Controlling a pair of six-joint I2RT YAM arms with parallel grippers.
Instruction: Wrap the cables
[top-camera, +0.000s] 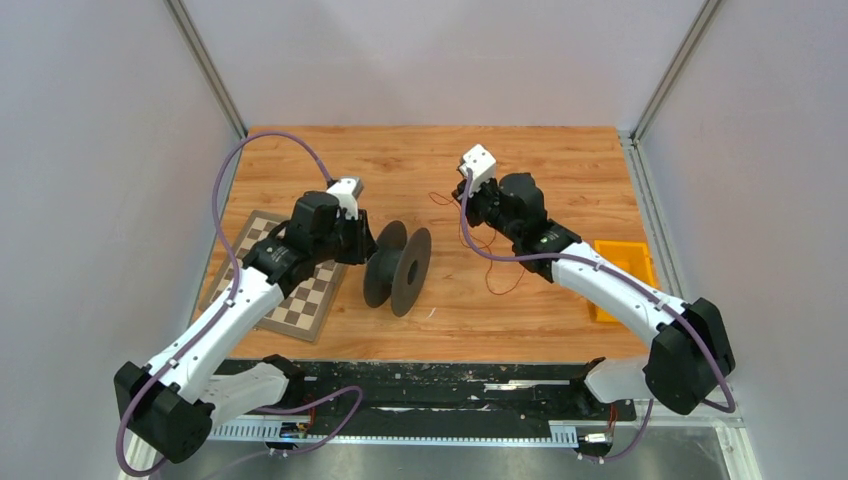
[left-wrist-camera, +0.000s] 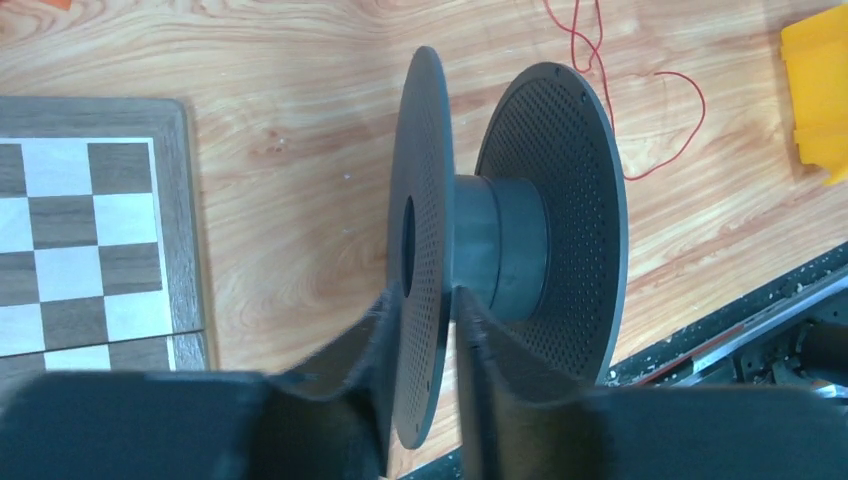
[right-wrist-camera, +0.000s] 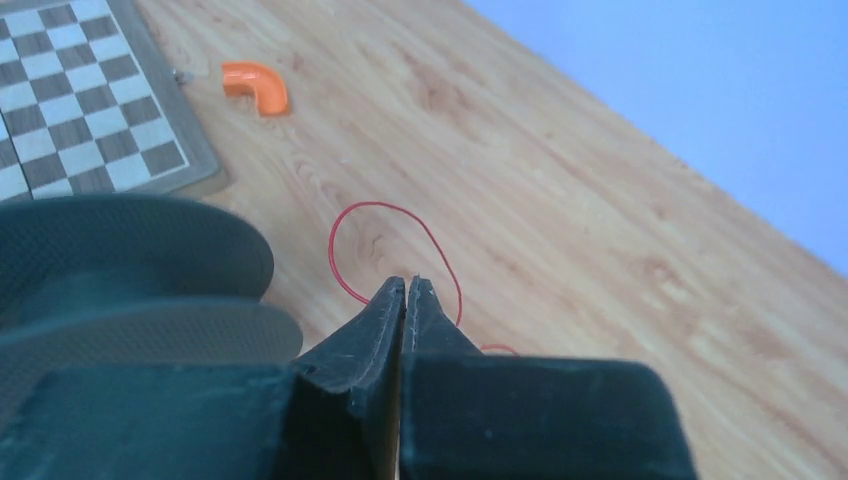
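Status: early, no wrap started.
- Spool (left-wrist-camera: 497, 248) on edge on table (top-camera: 400, 160); hub bare, no turns on it.
- L gripper (left-wrist-camera: 428, 300): jaws open astride the spool's near flange, one finger each side.
- Wire (right-wrist-camera: 395, 205): loose red curls on the wood beyond the spool, all slack.
- R gripper (right-wrist-camera: 405, 286): jaws together, tips at the wire loop; can't tell if the wire is pinched.

Outstanding: bring wire end to hub, wind the full length.
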